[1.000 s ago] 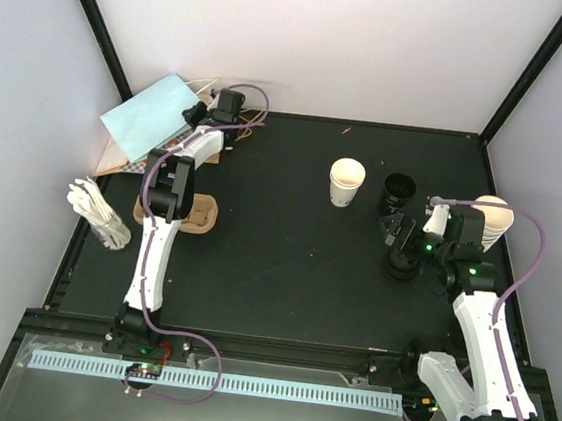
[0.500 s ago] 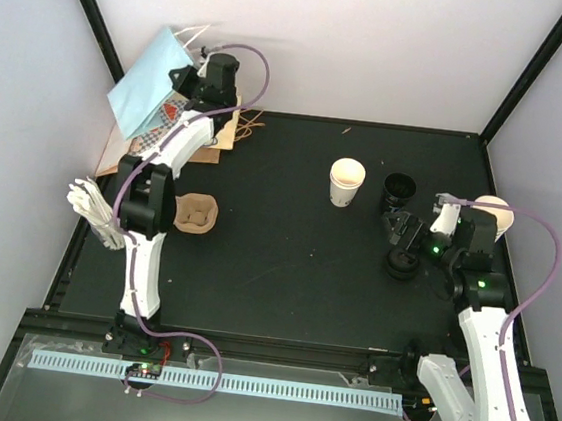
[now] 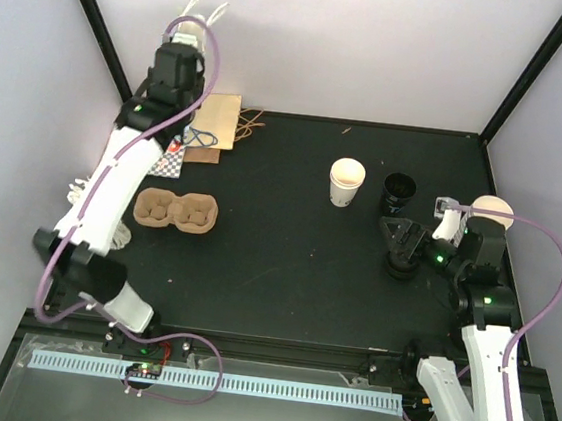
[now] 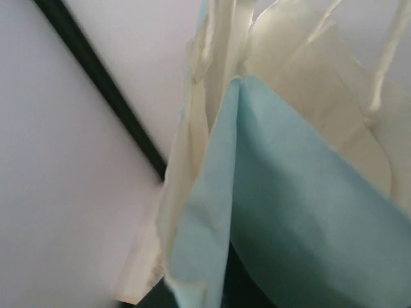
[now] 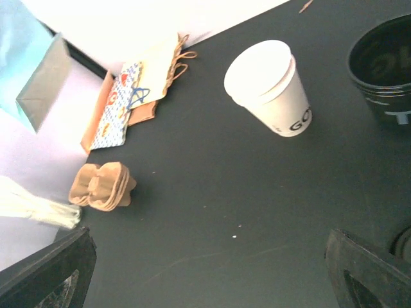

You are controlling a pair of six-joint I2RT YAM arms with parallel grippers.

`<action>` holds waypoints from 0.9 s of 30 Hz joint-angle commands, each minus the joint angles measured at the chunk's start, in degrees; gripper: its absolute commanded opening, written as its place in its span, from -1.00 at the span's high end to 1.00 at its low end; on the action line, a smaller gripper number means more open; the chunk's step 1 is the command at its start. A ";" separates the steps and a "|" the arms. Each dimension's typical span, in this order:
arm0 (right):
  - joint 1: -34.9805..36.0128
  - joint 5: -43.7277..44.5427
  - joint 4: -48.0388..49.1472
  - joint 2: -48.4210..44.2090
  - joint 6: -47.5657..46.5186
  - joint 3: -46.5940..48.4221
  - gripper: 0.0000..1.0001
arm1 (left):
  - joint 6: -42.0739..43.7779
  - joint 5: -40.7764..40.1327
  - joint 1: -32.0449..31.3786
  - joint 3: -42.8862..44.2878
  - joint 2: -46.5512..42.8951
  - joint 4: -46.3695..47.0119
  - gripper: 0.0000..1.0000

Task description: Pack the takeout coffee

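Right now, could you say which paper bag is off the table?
The light blue bag, held aloft by the left gripper; the brown bag and patterned bag lie flat.

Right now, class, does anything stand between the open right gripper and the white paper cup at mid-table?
Nothing visible does. In the right wrist view only bare black table lies between the right gripper and the white paper cup. The black round stack stands to the cup's right, off that line.
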 commanded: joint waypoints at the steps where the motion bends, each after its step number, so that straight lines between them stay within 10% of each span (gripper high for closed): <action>1: 0.28 -6.28 -0.78 -0.34 0.38 2.33 -1.00 | -13.47 29.25 -0.61 -9.74 -12.00 -5.43 0.97; 7: 0.78 -9.31 -1.57 0.63 1.12 3.18 -1.00 | -19.04 57.48 -1.47 -30.54 -29.80 9.58 0.97; 27: 25.44 4.46 4.55 9.90 9.16 4.87 -1.00 | -32.18 72.53 -9.47 -62.91 -49.08 24.17 0.97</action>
